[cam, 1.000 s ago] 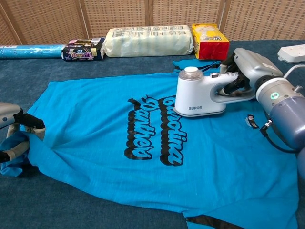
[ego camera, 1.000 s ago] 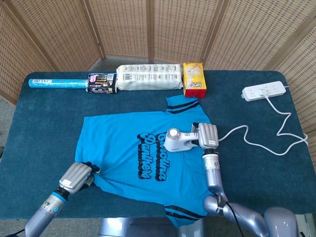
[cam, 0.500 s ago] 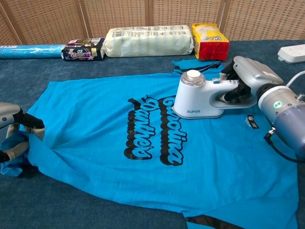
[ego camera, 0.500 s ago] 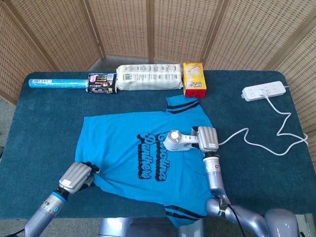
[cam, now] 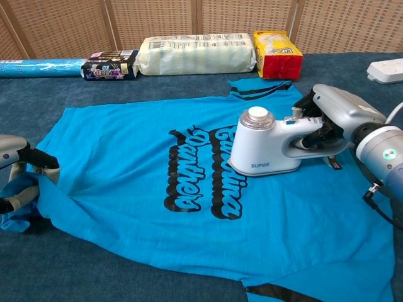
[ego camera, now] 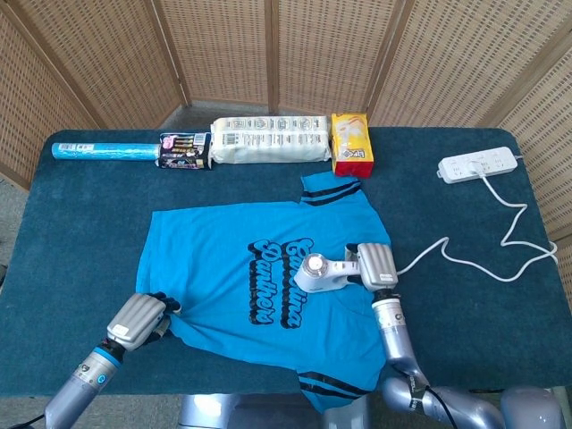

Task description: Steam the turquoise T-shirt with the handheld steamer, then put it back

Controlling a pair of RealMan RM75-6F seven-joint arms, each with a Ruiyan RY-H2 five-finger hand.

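The turquoise T-shirt (cam: pixel 138 189) is a thin matt knit cloth with a faint slubby weave, its black lettering flat and slightly cracked-looking. On the shirt, the handheld steamer (cam: pixel 267 143) is smooth glossy white plastic with a round pale cap. The right hand (cam: pixel 337 116) gripping it has a satin silver-grey shell like painted metal or plastic, with black parts between; the left hand (cam: pixel 19 176), at the shirt's hem, has the same finish. Under the shirt, the table (ego camera: pixel 80 214) wears a dark teal, short-piled, carpet-like cloth. Beyond the shirt, the white pack (ego camera: pixel 268 140) and yellow pack (ego camera: pixel 351 143) are shiny plastic film. Behind stand woven cane screens (ego camera: pixel 214 54) in wooden frames.
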